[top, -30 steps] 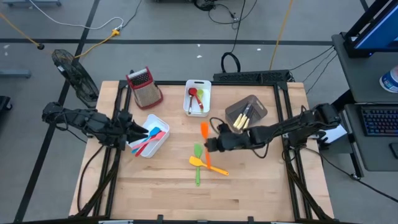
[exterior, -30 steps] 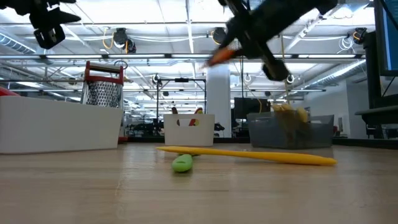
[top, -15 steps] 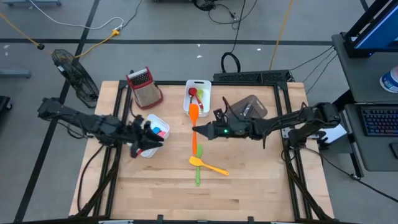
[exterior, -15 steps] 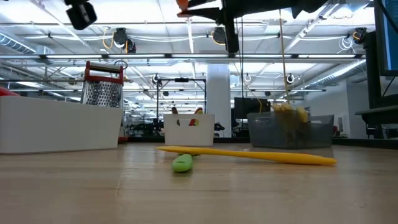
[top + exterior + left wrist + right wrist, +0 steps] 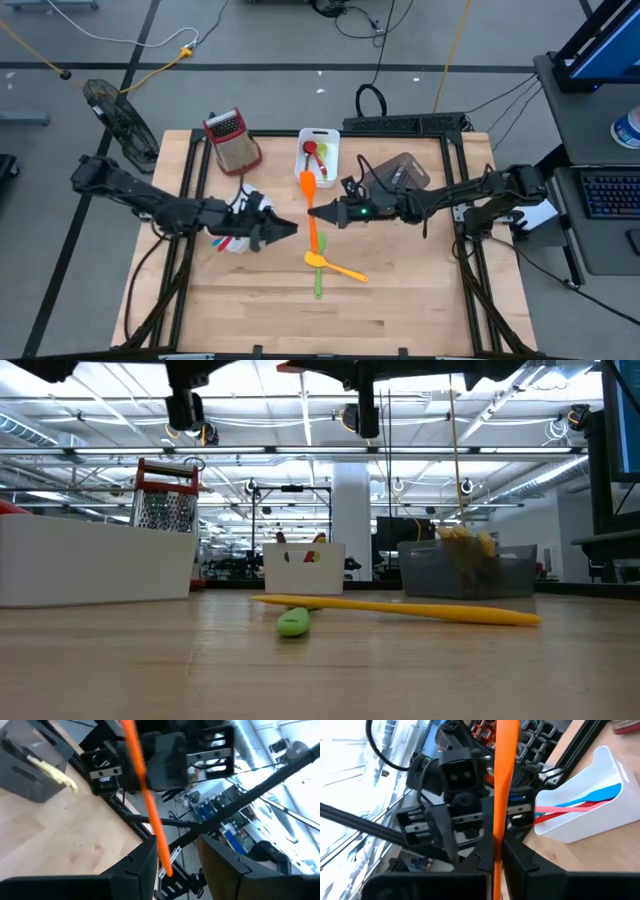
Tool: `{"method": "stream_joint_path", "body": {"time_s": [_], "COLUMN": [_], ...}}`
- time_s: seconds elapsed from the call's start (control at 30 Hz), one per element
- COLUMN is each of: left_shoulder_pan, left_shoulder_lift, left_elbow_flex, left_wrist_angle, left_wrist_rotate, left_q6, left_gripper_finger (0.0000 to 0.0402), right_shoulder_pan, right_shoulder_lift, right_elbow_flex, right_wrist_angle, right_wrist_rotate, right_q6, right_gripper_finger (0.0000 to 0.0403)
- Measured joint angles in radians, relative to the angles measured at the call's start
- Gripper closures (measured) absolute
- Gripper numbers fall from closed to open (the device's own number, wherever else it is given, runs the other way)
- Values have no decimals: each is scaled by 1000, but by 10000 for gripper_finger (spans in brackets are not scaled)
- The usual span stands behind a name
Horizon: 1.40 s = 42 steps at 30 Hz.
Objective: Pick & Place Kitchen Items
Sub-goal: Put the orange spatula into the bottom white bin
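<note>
Right gripper (image 5: 312, 212) is clamped on the orange spatula (image 5: 311, 205), held aloft over the bench's middle. Left gripper (image 5: 290, 228) faces it, fingers parted and empty. Below, yellow spatula (image 5: 338, 267) crosses green utensil (image 5: 319, 268) on the wood.

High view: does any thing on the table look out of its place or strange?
Two utensils lie loose on the bare wood, not in a bin: a yellow spatula crossing a green utensil. The right claw holds an orange spatula in the air, facing the left claw.
</note>
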<state>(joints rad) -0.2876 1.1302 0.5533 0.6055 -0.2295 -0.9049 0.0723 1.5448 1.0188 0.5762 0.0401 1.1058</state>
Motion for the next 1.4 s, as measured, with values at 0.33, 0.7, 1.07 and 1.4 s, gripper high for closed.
{"method": "stream_joint_path", "body": {"time_s": [0.33, 0.7, 1.07, 1.4], "left_shoulder_pan": [38, 72, 74, 123], "left_shoulder_lift": [144, 189, 202, 211], "left_elbow_flex": [104, 139, 139, 139], "left_wrist_angle": [6, -24, -29, 0], "left_wrist_rotate": [1, 0, -1, 65], "left_q6": [-44, -67, -59, -62], "left_gripper_finger": [251, 203, 238, 325], "right_shoulder_pan": [-6, -10, -45, -52], "right_shoulder_lift": [0, 0, 0, 4], "right_elbow_flex": [0, 1, 1, 1], "right_wrist_angle": [3, 22, 22, 16], "right_wrist_rotate": [-49, -94, -41, -24], "right_q6": [-2, 6, -15, -19], "right_gripper_finger": [395, 395, 395, 395]}}
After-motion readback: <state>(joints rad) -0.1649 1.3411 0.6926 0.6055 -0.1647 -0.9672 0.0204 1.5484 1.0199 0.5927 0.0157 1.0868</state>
